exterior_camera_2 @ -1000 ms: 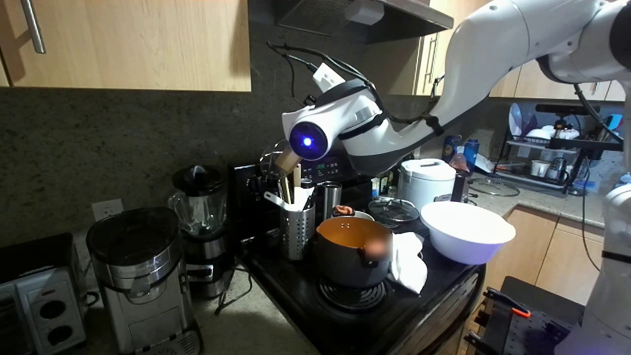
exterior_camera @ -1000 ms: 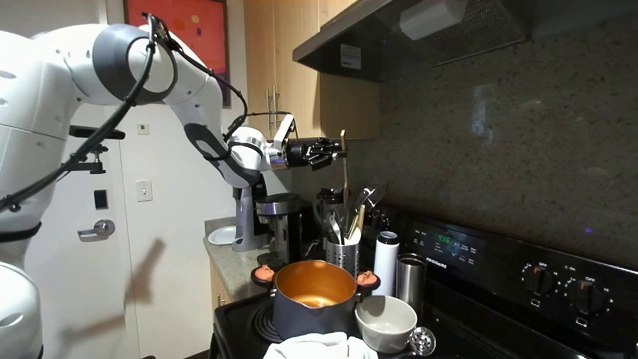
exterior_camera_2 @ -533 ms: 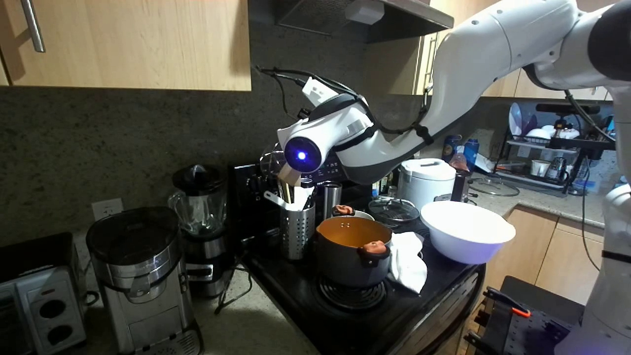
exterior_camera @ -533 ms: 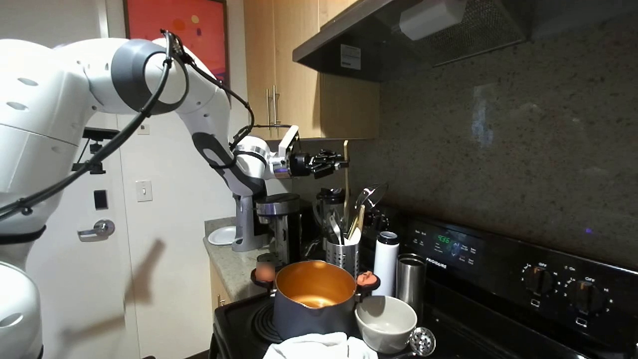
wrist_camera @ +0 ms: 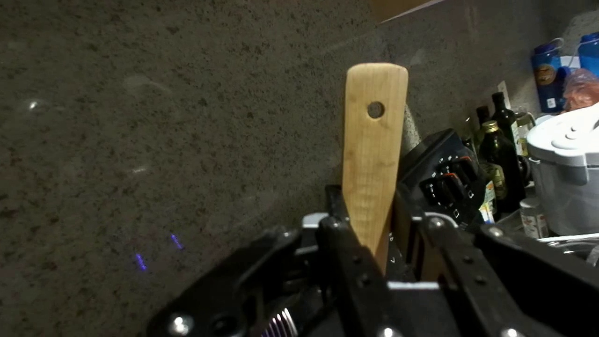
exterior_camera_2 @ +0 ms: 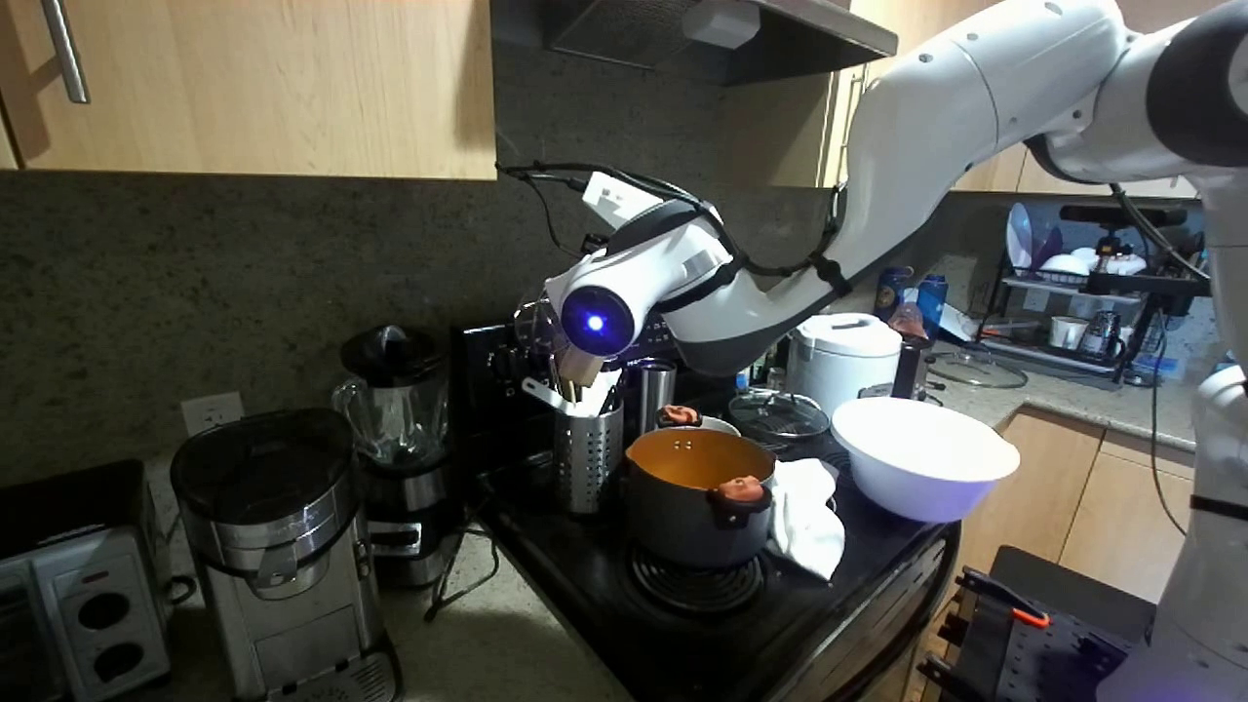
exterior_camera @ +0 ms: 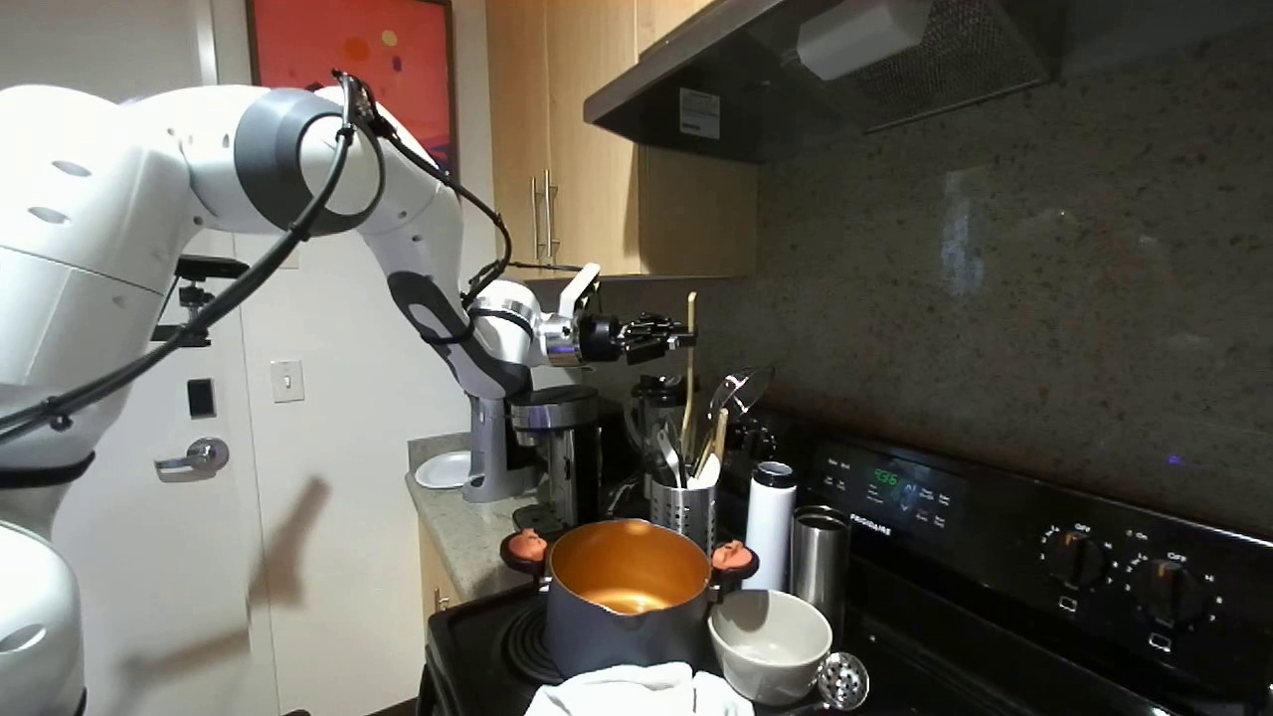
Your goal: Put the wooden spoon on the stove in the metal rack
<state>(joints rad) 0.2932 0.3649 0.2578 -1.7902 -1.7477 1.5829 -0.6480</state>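
On the stove (exterior_camera_2: pixel 819 604), just beside the pot (exterior_camera_2: pixel 673 522), stands the metal rack (exterior_camera_2: pixel 587 463), full of utensils (exterior_camera: pixel 718 438). An exterior view shows the gripper (exterior_camera: pixel 686 339) closed round the wooden spoon (exterior_camera: pixel 690 383), which is nearly upright; its lower end overlaps the rack's utensils there, and whether it dips into the rack cannot be told. In an exterior view the arm (exterior_camera_2: pixel 634 263) covers the gripper, leaving a short stretch of pale wood (exterior_camera_2: pixel 582 369) below; a large white bowl (exterior_camera_2: pixel 921 463) appears too. Only the wrist view has the round hole near the end of the handle (wrist_camera: pixel 372 154), with fingers (wrist_camera: pixel 353 260) tight against both sides lower down. Dark bottles (wrist_camera: pixel 503 159) stand there beside a white cooker (wrist_camera: pixel 568 187).
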